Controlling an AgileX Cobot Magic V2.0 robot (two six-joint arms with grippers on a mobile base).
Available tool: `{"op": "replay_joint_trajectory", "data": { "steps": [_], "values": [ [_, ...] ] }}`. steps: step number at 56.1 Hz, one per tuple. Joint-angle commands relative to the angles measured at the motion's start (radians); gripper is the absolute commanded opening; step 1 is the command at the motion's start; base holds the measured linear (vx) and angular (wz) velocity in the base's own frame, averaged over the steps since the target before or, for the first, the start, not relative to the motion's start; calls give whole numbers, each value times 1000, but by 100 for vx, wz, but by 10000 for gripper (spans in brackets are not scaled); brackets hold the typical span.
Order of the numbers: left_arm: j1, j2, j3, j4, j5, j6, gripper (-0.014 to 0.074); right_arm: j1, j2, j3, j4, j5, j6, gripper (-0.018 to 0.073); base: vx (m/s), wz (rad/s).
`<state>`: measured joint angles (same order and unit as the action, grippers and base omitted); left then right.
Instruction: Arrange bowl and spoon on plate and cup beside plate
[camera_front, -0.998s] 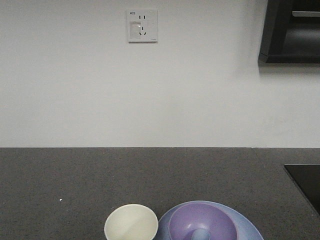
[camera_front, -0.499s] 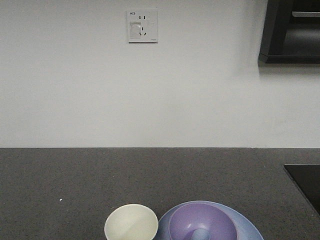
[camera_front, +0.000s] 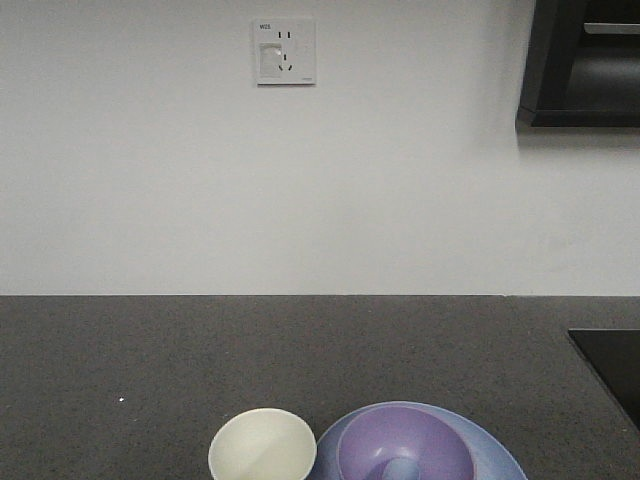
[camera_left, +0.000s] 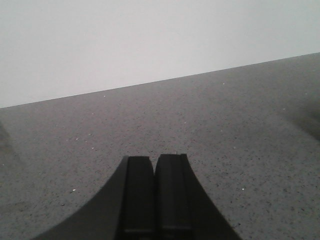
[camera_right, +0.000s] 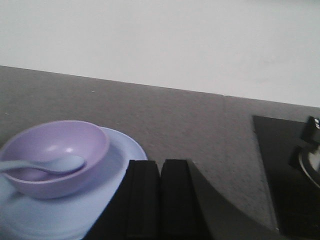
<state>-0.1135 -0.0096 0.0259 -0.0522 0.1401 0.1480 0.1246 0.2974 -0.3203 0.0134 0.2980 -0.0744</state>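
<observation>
The dark speckled counter (camera_front: 150, 360) runs back to a white wall bearing a socket plate (camera_front: 286, 51), with a black cooktop (camera_right: 287, 175) inset at its right. The plate (camera_right: 75, 210) lies on the counter, the bowl (camera_right: 55, 155) on it, and the spoon (camera_right: 45, 164) rests inside the bowl. The cup (camera_front: 262, 448) stands upright just beside the plate's left edge. The left hand (camera_left: 156, 197) and right hand (camera_right: 160, 200) have their fingers pressed together, holding nothing.

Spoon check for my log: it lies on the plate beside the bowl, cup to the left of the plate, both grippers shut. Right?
Not quite. The spoon lies inside the bowl, as the right wrist view shows. The rest holds: bowl on plate, cup left of it, left gripper and right gripper shut.
</observation>
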Motion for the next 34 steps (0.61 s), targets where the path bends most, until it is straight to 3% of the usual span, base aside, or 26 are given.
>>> {"op": "replay_joint_trajectory", "data": {
  "steps": [1,9,17,34],
  "values": [
    [2,-17,-25,-2,-73,0,-3,-69,-59,88,-58,-184,56,-8,0,0],
    [2,-17,-25,-2,-73,0,-3,-149,-205,257,-58,-250,129,-8,0,0],
    [2,-17,-25,-2,-73,0,-3,-174,-317,357,-63,-263,189,-8,0,0],
    [2,-17,-25,-2,-72,0,-3,-169,-315,355,-62,-233,195,-8,0,0]
  ]
}}
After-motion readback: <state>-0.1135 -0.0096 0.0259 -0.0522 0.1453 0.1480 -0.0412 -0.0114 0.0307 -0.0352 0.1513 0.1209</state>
